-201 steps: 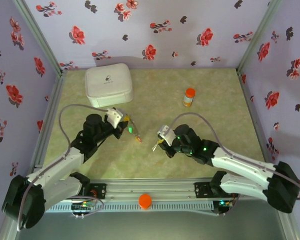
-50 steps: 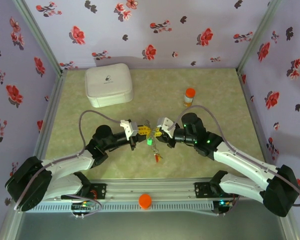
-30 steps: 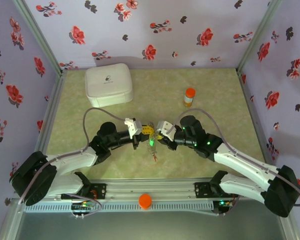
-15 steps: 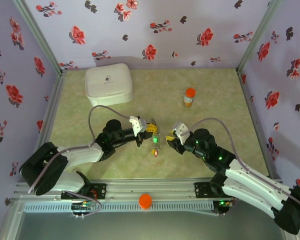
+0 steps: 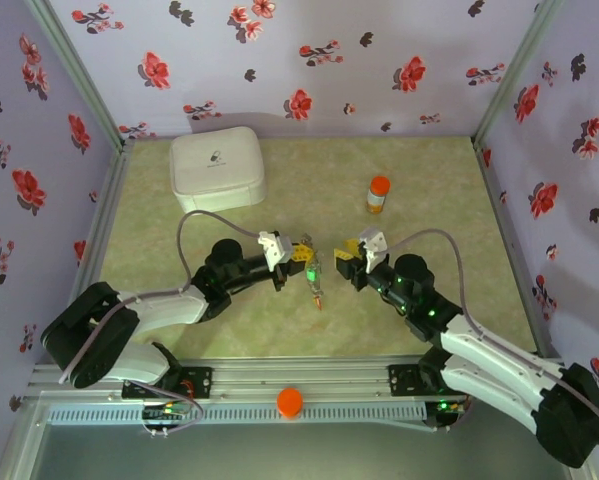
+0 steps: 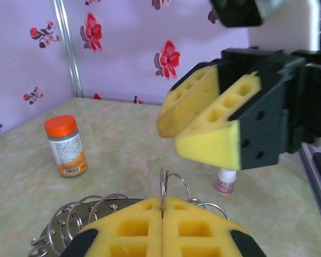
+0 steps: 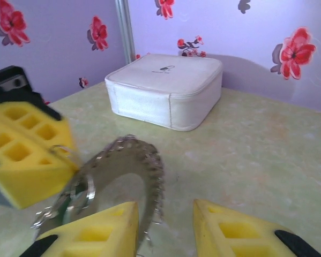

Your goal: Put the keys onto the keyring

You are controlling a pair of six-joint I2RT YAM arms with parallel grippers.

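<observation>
The left gripper (image 6: 162, 208) pinched the keyring (image 7: 149, 163); keys (image 5: 316, 283) dangled; the right gripper (image 7: 165, 214) gaped, seemingly empty.

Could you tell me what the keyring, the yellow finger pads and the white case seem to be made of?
Keyring: metal, grey, shiny; it glints along its beaded edge.
Pads: soft foam or rubber, probably; matte yellow with square pockets.
Case: maybe leatherette or fabric; matte white, seam round its rim.
</observation>
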